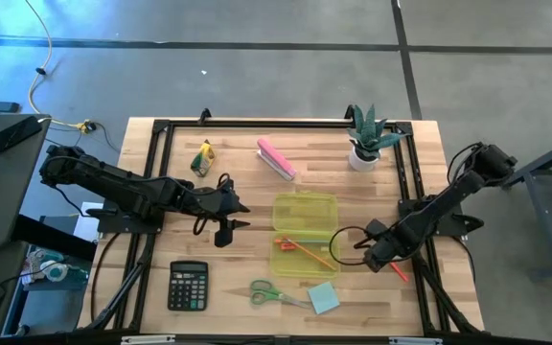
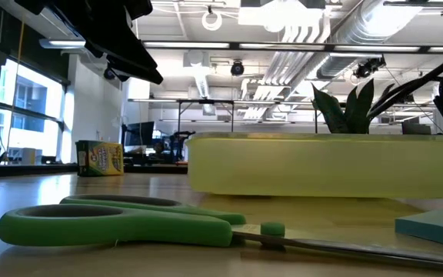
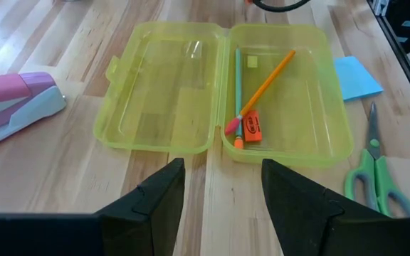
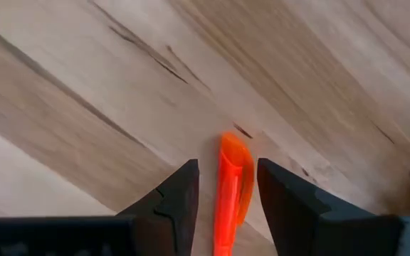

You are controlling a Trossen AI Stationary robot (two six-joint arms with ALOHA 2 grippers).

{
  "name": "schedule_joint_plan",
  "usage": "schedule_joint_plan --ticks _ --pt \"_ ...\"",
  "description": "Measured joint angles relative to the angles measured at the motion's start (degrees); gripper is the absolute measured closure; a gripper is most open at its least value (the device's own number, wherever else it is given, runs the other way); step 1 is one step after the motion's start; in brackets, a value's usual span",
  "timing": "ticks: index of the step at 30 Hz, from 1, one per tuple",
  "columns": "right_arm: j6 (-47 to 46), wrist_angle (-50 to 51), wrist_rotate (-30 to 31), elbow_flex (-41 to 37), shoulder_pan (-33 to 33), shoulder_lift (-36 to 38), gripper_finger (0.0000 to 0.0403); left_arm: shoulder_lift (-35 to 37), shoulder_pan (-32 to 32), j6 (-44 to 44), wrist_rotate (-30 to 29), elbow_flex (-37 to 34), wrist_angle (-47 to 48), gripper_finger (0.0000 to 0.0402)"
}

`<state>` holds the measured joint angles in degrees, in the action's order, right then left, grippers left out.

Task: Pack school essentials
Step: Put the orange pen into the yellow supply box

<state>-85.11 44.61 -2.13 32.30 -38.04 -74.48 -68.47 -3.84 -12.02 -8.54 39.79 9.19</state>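
Note:
An open yellow-green clear case [image 1: 305,235] lies mid-table; one half holds a thin pencil [image 3: 238,85], a light blue pen [image 3: 269,82], an orange piece [image 3: 253,126] and a small yellow-green item [image 3: 252,62]. Green-handled scissors [image 1: 274,293] and a light blue note pad [image 1: 322,298] lie near the table's near edge. An orange-red pen [image 4: 230,192] lies flat on the wood right of the case. My right gripper [image 4: 228,186] is open, low over this pen, with one finger on each side of its end. My left gripper [image 1: 224,226] is open, hovering left of the case.
A black calculator [image 1: 188,286] sits at the near left and a pink oblong block [image 1: 276,158] at the far middle. A potted plant [image 1: 365,142] stands at the far right. A small yellow-green box [image 1: 202,157] lies far left. Bare wood lies between the case and the calculator.

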Motion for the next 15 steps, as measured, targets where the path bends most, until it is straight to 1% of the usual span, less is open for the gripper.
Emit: schedule_joint_plan --ticks 6,8,10,15 --pt "-0.4 -3.2 -0.1 -2.5 0.0 0.3 0.0269 0.0 0.0 0.1 0.0 0.0 0.0 0.0227" --pt "-1.0 -3.1 0.0 -2.5 0.0 0.2 0.0276 0.0 0.0 0.1 0.0 0.0 0.0 0.0227" --pt "-1.4 -3.0 0.0 -2.5 0.0 0.2 0.0292 0.0 0.0 0.1 0.0 0.0 0.0 0.0227" --pt "-1.4 -2.8 0.0 -2.5 0.0 0.2 0.0353 0.0 0.0 0.1 0.0 0.0 0.0 0.0227"
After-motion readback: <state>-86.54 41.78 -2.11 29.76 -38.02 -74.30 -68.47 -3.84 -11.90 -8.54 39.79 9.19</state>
